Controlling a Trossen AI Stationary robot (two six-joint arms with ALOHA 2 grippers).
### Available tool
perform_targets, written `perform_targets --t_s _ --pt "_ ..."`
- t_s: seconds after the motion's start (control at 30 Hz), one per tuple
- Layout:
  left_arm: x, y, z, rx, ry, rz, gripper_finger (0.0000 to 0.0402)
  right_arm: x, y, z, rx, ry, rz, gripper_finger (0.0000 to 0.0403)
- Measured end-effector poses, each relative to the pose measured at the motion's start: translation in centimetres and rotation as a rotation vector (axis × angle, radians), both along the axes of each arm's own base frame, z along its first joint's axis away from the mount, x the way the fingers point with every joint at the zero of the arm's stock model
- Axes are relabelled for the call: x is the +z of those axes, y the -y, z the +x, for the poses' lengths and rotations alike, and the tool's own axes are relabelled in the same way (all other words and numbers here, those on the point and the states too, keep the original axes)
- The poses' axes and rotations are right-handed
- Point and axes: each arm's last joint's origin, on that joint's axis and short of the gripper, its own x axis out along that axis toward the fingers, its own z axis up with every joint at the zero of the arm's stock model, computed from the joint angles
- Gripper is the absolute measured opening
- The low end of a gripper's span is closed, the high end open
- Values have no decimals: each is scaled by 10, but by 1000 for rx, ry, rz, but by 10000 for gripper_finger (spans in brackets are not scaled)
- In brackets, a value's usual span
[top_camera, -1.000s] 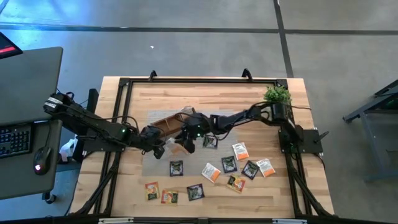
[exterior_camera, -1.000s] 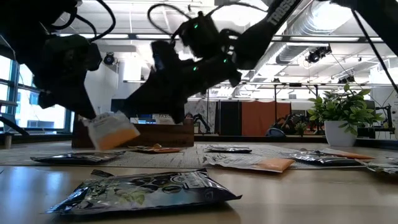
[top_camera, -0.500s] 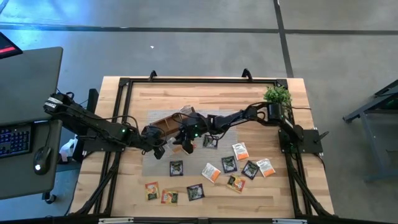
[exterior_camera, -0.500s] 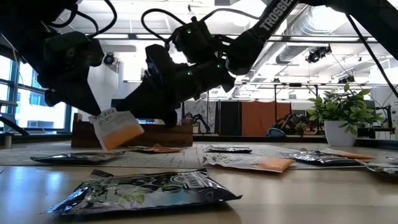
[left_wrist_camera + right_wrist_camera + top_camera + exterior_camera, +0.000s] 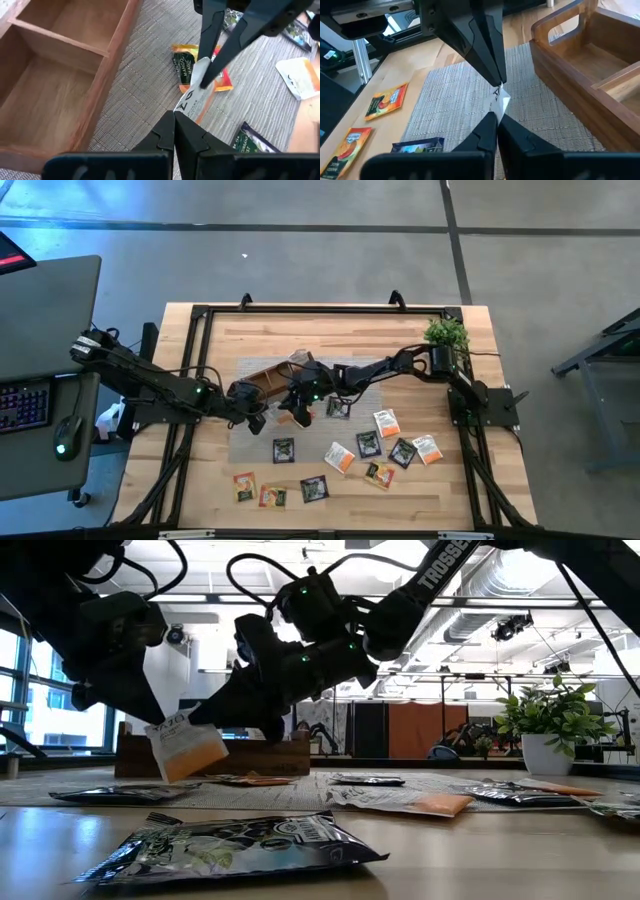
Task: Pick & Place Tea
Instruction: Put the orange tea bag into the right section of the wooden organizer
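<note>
One white-and-orange tea sachet (image 5: 186, 748) hangs in the air above the grey woven mat (image 5: 145, 65), just in front of the long wooden tray (image 5: 270, 377). My left gripper (image 5: 174, 120) comes in from the table's left and is shut on one end of it. My right gripper (image 5: 496, 120) reaches across from the right and is shut on the same end. In the high view the two grippers meet at the tray's near side, left gripper (image 5: 257, 418) and right gripper (image 5: 293, 412). More tea sachets (image 5: 340, 457) lie flat on the table nearer the front. My left gripper pinches the sachet's white end (image 5: 184, 106) between its two fingertips, slanting down from the table's left. The sachet is clear of the mat and tilted. My right gripper pinches another corner of the same end (image 5: 500, 106) between its two fingertips, slanting down from the right. The sachet spans the short gap between the two grippers.
The tray's compartments (image 5: 55, 80) lie right beside the hold. A yellow-red sachet (image 5: 186, 64) lies on the mat under the held one. A dark sachet (image 5: 235, 845) lies close to the near edge, and a potted plant (image 5: 446, 335) stands at the far right corner.
My left gripper has kept the sachet lifted. My right gripper has edged toward it and taken hold of another corner of its white end. The sachet has turned a little, its white end now up toward the right gripper's fingers.
</note>
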Motion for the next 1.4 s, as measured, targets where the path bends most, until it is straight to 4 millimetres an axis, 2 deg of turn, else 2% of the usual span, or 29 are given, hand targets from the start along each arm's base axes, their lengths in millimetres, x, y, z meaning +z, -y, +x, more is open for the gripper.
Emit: perform_targets --t_s 0.13,0.33,0.43,0.6,0.73,0.83,0.93,1.03,1.17,1.27,1.4 --pt "0 0 0 -20 -5 25 15 -1 1 0 -5 -8 -15 6" --pt "0 -1 0 -6 -1 35 68 0 4 -2 -11 -17 -35 4" --pt "0 -1 0 26 10 21 90 9 8 -5 -51 -44 -49 4" --pt "0 -1 0 44 12 15 99 47 12 -14 -69 -13 -125 4" --pt "0 -2 0 50 13 18 99 87 20 -32 -186 -36 -365 2" --pt "0 -2 0 52 15 19 99 107 34 -47 -353 -102 -536 2" --pt "0 -2 0 54 14 23 99 106 48 -58 -462 -160 -618 1" --pt "0 -2 -1 60 16 30 99 90 59 -65 -391 -175 -561 1" --pt "0 -2 -1 65 17 38 99 74 71 -70 -350 -71 -452 1" --pt "0 -2 0 65 18 39 99 75 81 -72 -349 34 -421 1" --pt "0 -2 0 65 18 39 99 76 90 -74 -321 67 -322 1"
